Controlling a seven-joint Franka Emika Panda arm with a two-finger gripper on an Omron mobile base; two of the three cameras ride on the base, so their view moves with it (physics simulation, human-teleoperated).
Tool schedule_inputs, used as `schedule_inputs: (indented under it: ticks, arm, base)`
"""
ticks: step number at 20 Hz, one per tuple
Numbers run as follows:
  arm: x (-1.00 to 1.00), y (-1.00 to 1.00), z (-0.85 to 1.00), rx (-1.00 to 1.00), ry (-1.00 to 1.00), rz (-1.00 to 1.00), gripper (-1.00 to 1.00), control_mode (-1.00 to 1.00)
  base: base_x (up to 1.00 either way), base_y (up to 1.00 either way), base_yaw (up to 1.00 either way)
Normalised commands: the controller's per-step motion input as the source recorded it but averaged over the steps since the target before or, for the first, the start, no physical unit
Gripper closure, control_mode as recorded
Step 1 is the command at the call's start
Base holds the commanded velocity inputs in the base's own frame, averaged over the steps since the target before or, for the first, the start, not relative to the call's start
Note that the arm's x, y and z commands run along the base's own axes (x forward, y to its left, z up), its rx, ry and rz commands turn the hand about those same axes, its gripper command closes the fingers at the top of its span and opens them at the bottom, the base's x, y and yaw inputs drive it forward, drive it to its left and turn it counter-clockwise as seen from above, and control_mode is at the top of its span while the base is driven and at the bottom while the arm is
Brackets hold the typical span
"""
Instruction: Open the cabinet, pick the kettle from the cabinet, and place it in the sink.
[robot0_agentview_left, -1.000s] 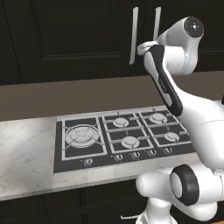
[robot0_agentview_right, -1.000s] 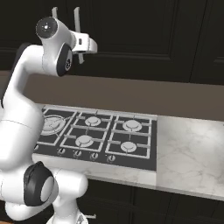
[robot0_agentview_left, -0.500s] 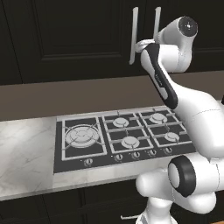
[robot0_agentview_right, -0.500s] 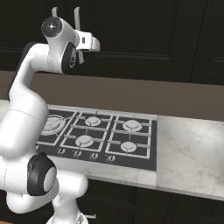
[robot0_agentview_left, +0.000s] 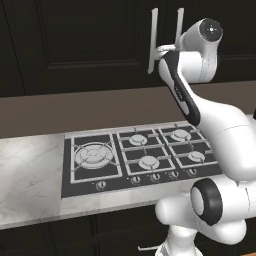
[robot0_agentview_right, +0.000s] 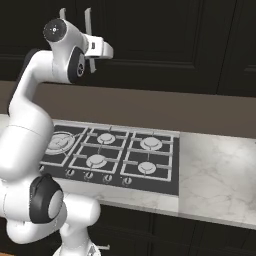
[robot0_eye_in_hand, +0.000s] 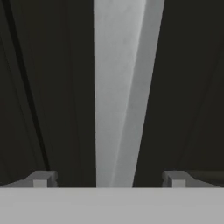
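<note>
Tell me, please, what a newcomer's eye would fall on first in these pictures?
The white arm reaching up to the dark cabinet, its open end effector straddling a silver bar handle. Below lies the black gas hob, set in a white marble counter.

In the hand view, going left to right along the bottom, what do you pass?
Left fingertip → silver cabinet handle → right fingertip, all in front of the dark cabinet door. The handle stands between the open jaws of the gripper, not yet clamped.
</note>
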Motion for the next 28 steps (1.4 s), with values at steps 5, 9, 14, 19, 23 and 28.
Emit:
schedule_inputs:
  ticks: [5,9,14,19,23,28]
  arm:
    - [0.24,0.03,-0.09,-0.01,0.00,-0.04,1.00,-1.00]
    - [0.21,0.00,-0.03,0.00,0.04,0.00,1.00,-1.00]
    - [0.12,0.00,-0.02,0.00,0.02,0.00,1.00,-1.00]
    - [-0.04,0.00,-0.02,0.00,0.00,0.01,1.00,-1.00]
    - [-0.22,0.02,-0.07,0.00,0.00,0.03,1.00,-1.00]
    - [-0.32,0.00,-0.09,0.00,0.00,0.02,1.00,-1.00]
  base:
    - [0.00,0.00,0.00]
    - [0.00,0.00,0.00]
    - [0.00,0.00,0.00]
    - [0.00,0.00,0.00]
    - [0.00,0.00,0.00]
    - [0.00,0.00,0.00]
